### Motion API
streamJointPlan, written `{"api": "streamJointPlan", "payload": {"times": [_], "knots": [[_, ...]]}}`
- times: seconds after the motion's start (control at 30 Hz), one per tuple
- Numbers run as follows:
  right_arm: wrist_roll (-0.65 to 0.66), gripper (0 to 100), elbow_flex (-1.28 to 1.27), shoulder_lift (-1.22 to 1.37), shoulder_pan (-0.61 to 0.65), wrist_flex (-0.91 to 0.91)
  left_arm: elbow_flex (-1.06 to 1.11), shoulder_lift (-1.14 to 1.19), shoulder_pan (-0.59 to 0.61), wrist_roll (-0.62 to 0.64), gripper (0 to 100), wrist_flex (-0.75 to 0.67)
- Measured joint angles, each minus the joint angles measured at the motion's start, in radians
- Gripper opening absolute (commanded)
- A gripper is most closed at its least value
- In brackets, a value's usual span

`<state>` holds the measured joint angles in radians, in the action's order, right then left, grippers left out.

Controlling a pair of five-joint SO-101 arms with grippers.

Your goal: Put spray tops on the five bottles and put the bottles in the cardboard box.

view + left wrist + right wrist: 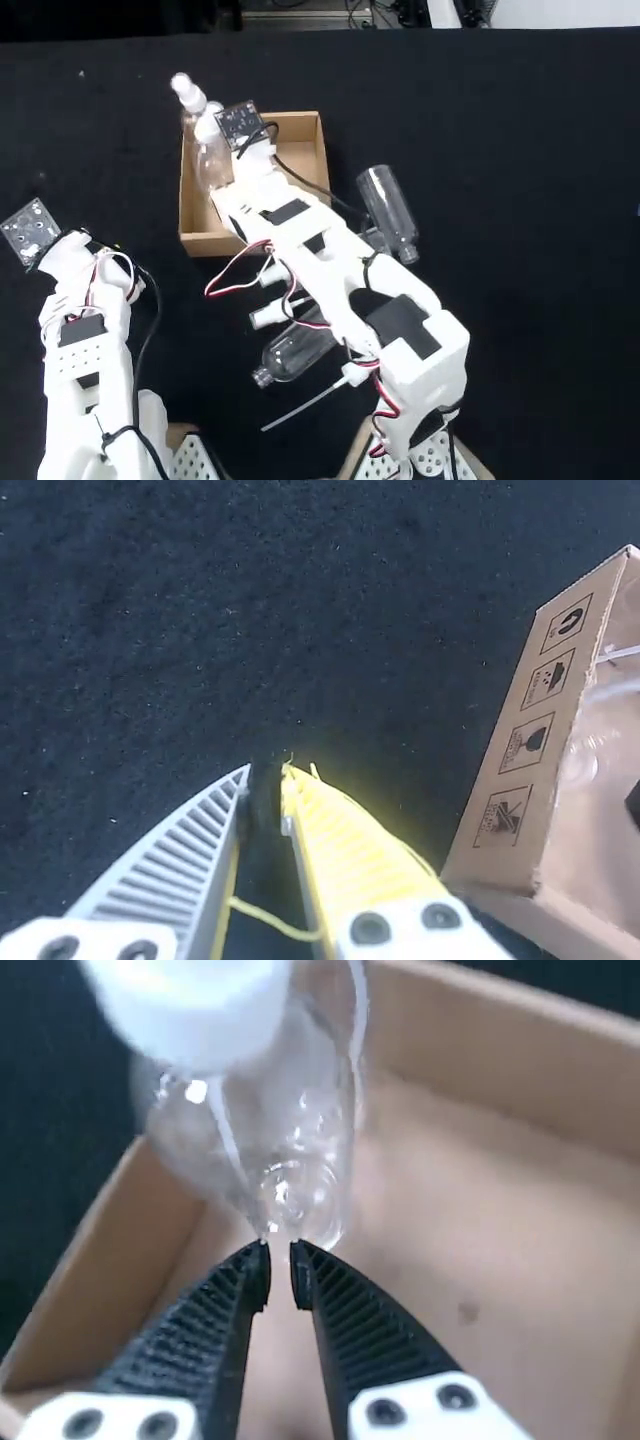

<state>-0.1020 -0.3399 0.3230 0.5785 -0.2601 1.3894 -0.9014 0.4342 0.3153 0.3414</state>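
the right gripper (279,1250) has its ribbed black fingers drawn almost together, gripping nothing, tips just at the clear plastic bottle (300,1160) whose white spray top (190,1000) is on; it leans in a corner of the cardboard box (500,1260). the left gripper (266,773), ribbed too, is pinched on nothing over the black cloth (200,600)

One box (300,135) was counted. Three uncapped bottles were counted lying outside it, a bottle, a second bottle (390,210) and a third bottle (297,352). At least one capped bottle (210,160) was seen inside. At least two loose spray tops (272,275) (265,316) were made out. Two arms, left arm (80,350) and right arm (330,260), were counted.
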Motion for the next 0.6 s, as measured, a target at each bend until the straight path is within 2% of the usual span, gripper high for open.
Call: {"api": "streamJointPlan", "payload": {"times": [0.17, 0.6], "knots": [[0.000, 1.1, -0.038, 0.002, 0.002, 0.095, 0.000, 0.000, 0.000, 0.000, 4, 0.000], [0.000, 1.1, -0.117, -0.015, 0.002, 0.106, 0.000, 0.000, 0.000, 0.000, 4, 0.000]]}}
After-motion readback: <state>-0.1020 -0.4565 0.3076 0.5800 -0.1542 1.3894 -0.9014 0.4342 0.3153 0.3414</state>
